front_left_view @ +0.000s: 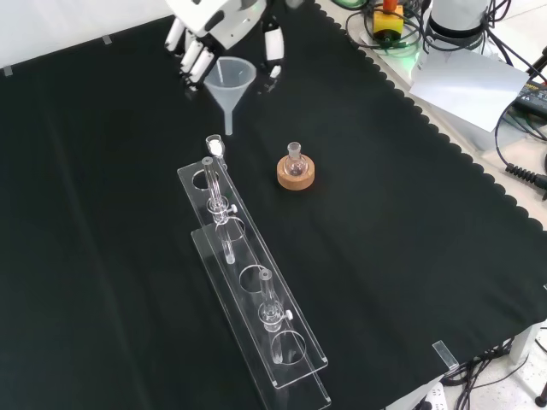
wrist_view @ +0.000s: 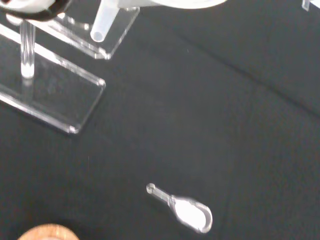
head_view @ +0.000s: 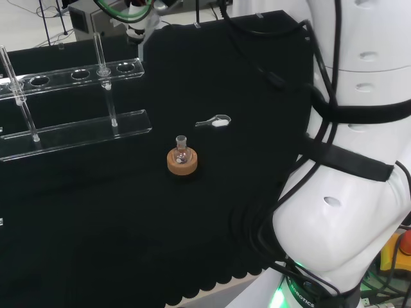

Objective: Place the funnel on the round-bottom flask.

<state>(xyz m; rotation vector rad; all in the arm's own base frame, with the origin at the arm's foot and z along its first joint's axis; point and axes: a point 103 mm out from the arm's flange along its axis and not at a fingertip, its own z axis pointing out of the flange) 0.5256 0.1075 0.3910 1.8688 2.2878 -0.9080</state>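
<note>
A small round-bottom flask (front_left_view: 295,160) stands upright on a cork ring (front_left_view: 296,176) near the middle of the black cloth. The head view shows the same flask (head_view: 182,148) and ring (head_view: 182,163). At the front view's top, the hand (front_left_view: 214,26) is shut on a translucent funnel (front_left_view: 231,84), fingers and thumb curled round its wide rim. The funnel hangs above the cloth with its stem down, up and to the left of the flask and well apart from it. In the wrist view, the funnel's stem (wrist_view: 103,24) pokes out below the blurred white hand (wrist_view: 165,4).
A clear plastic rack (front_left_view: 248,290) with upright glass tubes runs from just below the funnel toward the front view's bottom; it also appears in the head view (head_view: 70,102). A small clear spoon-like piece (front_left_view: 214,145) lies by the rack's end nearest the funnel. White paper (front_left_view: 466,85) lies beyond the cloth's scalloped edge.
</note>
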